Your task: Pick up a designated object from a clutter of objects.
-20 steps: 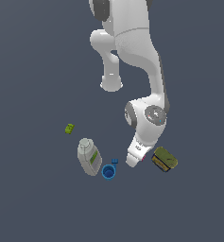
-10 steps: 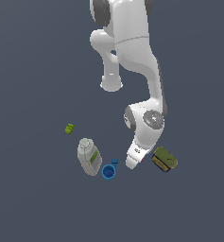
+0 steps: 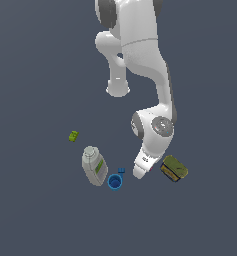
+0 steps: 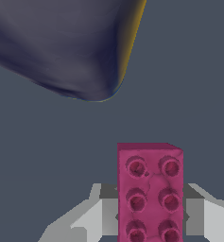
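Gripper (image 3: 139,173) lower, astride magenta brick (image 4: 150,191)

The brick (image 4: 150,191) is magenta-pink with darker studs; the gripper (image 4: 151,215) is pale grey; the bottle (image 3: 94,165) is grey with a green label; the cup (image 3: 115,182) is blue; the tin (image 3: 174,168) is olive-yellow; the small brick (image 3: 73,136) is lime-green; the counter (image 3: 35,65) is dark slate.

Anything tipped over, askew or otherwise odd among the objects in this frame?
The grey bottle stands upright beside the blue cup. Nothing stands out: the magenta brick sits squarely between the gripper fingers.
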`<control>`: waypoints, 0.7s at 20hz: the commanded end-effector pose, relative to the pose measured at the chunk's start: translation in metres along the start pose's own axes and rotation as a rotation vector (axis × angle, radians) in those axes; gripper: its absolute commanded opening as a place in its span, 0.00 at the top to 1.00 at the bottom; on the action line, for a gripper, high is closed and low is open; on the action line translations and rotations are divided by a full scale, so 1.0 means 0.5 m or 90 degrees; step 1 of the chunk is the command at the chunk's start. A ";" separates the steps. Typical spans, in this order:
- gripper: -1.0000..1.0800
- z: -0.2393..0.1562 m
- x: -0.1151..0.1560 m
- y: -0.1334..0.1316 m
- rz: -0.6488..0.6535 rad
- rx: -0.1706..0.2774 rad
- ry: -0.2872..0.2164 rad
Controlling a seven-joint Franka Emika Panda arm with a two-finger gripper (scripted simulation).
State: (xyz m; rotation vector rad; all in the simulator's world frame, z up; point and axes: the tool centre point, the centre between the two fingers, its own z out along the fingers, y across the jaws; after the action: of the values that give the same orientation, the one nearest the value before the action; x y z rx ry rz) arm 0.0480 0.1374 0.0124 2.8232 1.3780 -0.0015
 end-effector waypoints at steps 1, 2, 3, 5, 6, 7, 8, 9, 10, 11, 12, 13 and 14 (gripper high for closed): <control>1.00 -0.005 0.002 0.000 0.000 0.000 0.000; 1.00 -0.010 0.003 0.001 0.000 0.000 0.000; 1.00 -0.016 0.004 0.001 0.000 0.000 0.000; 1.00 -0.031 0.008 0.002 0.000 0.000 0.000; 1.00 -0.041 0.010 0.003 0.000 0.000 0.000; 1.00 -0.051 0.013 0.003 0.000 0.000 0.000; 1.00 -0.063 0.016 0.004 0.000 0.000 0.000; 1.00 -0.076 0.019 0.005 0.000 0.000 0.000; 1.00 -0.091 0.023 0.005 -0.001 0.000 0.000; 1.00 -0.106 0.027 0.006 -0.001 0.000 0.000; 1.00 -0.122 0.031 0.007 -0.001 0.000 0.000; 1.00 -0.139 0.035 0.008 -0.001 0.000 0.000; 1.00 -0.158 0.040 0.010 -0.001 0.000 0.000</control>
State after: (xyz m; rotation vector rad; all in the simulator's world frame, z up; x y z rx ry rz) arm 0.0613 0.1480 0.0775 2.8228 1.3791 -0.0021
